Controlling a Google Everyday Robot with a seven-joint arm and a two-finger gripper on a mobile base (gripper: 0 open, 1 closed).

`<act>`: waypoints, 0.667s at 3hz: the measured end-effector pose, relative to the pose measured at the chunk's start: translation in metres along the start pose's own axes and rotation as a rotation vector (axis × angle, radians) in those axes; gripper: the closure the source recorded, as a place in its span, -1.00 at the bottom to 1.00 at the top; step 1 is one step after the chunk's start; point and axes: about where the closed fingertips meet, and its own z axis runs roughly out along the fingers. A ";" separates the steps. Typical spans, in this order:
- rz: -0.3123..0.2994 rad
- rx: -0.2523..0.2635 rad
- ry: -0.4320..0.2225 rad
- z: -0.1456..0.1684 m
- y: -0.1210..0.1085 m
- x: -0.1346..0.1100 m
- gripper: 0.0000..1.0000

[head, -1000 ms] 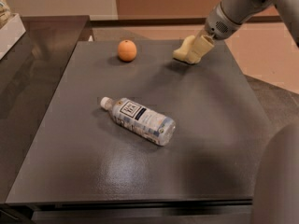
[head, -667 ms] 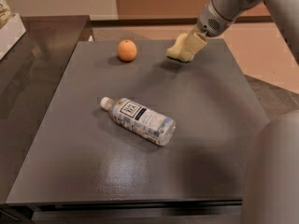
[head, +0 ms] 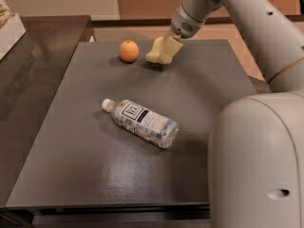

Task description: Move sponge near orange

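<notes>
Since a second ago the gripper (head: 168, 49) and the sponge (head: 153, 55) are further left along the far edge of the table (head: 71, 175); orange (head: 128, 51) and water bottle (head: 141, 123) are unmoved. Camera view, the only one: the arm reaches in from upper right, wrist angled down and left. The cream fingers are clamped on the sponge's right end, and its free end points at the orange. Sponge and orange are near but apart, with a strip of bare table between. A shadow sits directly under the sponge; I cannot tell whether it is just off the surface or brushing it. Judgement: the carry is close to done and placement is left. To do it well, ease a little further left and stop short of the fruit, since a round orange would likely roll at a nudge. Then lower until the foam rests flat, part the fingers, and lift straight up so the soft pad does not drag along. Containers: the bottle lies on its side mid-table, white cap on and pointing left, well clear of the path. It has a clear body with a label; fill level not readable. A pale box (head: 10, 30) shows at the left edge, contents unseen.
</notes>
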 end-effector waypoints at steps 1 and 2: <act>-0.039 -0.032 0.005 0.022 -0.001 -0.017 1.00; -0.049 -0.046 0.013 0.036 -0.004 -0.024 0.72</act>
